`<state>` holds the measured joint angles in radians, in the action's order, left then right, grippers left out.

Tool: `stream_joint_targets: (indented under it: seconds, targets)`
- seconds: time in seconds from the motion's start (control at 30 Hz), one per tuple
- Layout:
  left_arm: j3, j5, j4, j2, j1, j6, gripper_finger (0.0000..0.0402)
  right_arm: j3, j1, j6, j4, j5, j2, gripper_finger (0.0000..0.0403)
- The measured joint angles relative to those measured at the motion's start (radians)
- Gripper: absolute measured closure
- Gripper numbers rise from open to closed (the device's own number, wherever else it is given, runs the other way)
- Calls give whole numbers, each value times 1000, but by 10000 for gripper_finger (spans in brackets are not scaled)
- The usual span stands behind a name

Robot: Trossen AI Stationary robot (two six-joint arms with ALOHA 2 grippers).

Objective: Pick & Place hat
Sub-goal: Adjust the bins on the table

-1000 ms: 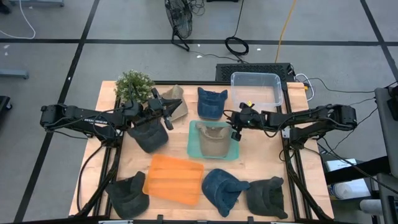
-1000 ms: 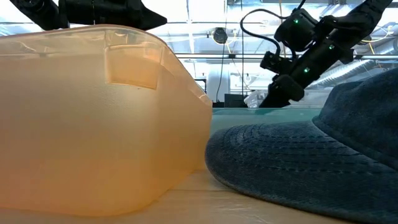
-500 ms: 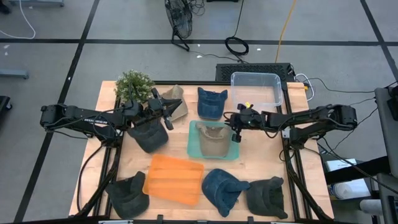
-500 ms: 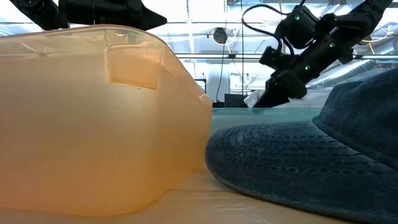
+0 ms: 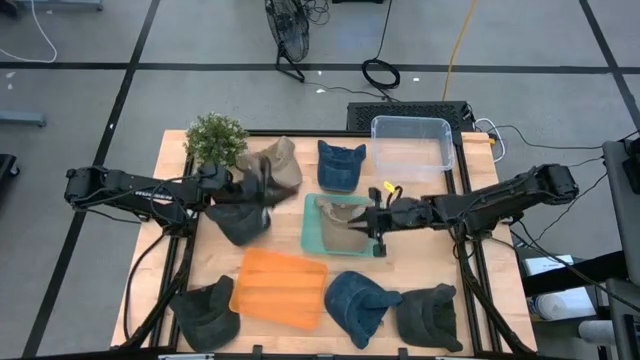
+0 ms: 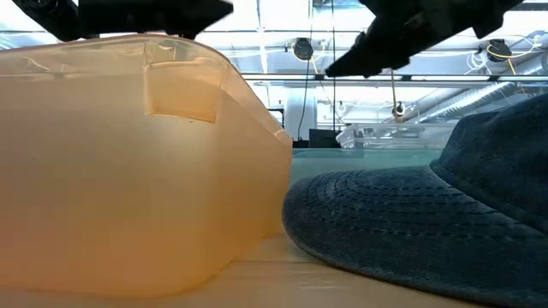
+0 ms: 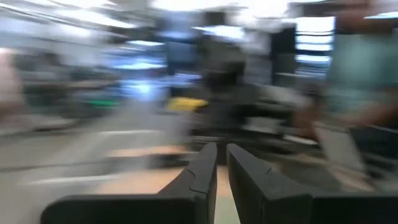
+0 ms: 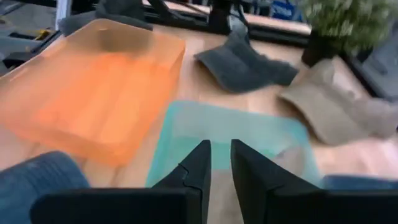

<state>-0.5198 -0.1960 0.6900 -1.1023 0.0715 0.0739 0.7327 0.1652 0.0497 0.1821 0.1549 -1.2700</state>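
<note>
My right gripper [image 5: 372,222] over the teal bin [image 5: 312,240], jaws nearly clenched, empty.
Tan hat [image 5: 345,228] lies just below; pinching only crown fabric may let it slip. Left gripper [image 7: 216,168] likewise clenched, empty.

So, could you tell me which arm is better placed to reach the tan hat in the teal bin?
Right: its gripper hovers over the teal bin; the left gripper is beside the plant.

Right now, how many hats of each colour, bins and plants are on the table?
Tan hats: 2
Blue hats: 2
Dark grey hats: 3
Bins: 3
Plant: 1
Total: 11
</note>
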Motion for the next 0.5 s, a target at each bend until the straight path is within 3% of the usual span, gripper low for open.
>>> stream_joint_targets:
  seconds: [0.07, 0.13, 0.27, 0.5]
  targets:
    - [0, -180, -52, 0, -26, -11, 355, 2, 38, -38, -25, 33, -29, 348]
    - [0, -249, -89, 0, -69, 29, 355, 0, 76, -41, -67, 62, -51, 348]
    - [-4, -156, -174, 0, -160, 130, 355, 0, 129, -51, -34, 105, -74, 348]
    - [-121, 11, -504, -1, -311, 192, 355, 15, 167, -119, 35, 105, -89, 348]
